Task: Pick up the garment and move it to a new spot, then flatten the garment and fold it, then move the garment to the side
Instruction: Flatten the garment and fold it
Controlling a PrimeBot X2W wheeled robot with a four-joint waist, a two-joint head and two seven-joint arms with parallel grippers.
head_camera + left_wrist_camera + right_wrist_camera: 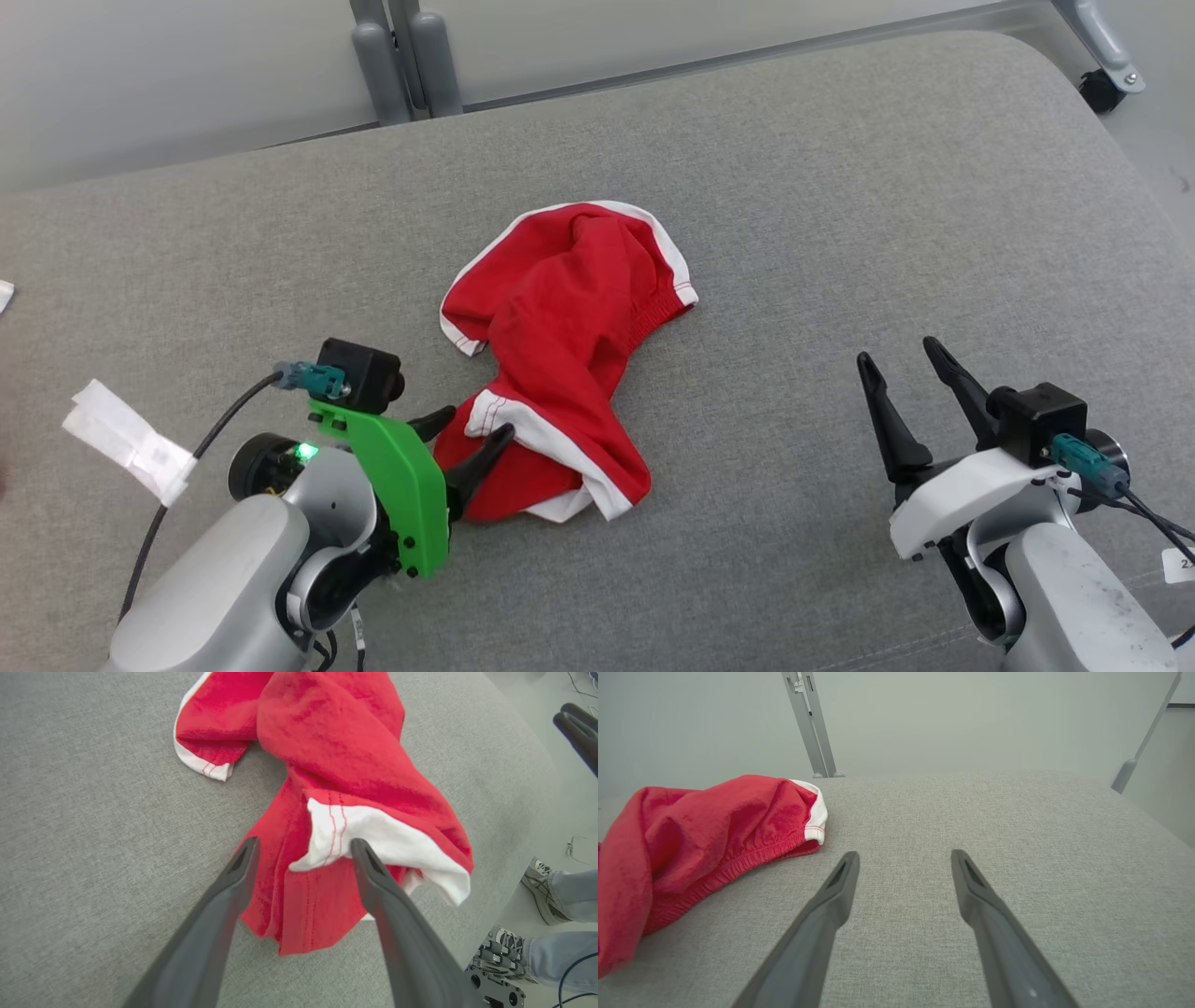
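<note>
Jaws of the left gripper [481, 420] stand wide apart at the near left of the grey cushion [840, 233], gripping nothing; its two dark fingers straddle the near end of the garment [560, 327] — red shorts with white trim, crumpled in a heap; in the left wrist view a fold of white hem [373, 835] lies between the fingertips, one tip right at the hem's edge, though whether it touches the cloth I cannot tell; a green bracket [401, 485] sits on that wrist. To the left of that arm a white paper tag [131, 439] is attached to its camera cable. The right gripper [897, 352] is at the near right, well apart from the garment, likewise spread open and empty — bare grey fabric lies between its fingers; in its wrist view the garment is off to the left, elastic waistband facing it. From the left gripper the garment runs away toward the far right, ending near the cushion's middle. Beyond the cushion's far edge stand grey metal legs [406, 56]; at the far right, a caster [1102, 91]. In the left wrist view a person's shoes [537, 882] rest on the floor past the cushion's right edge.
</note>
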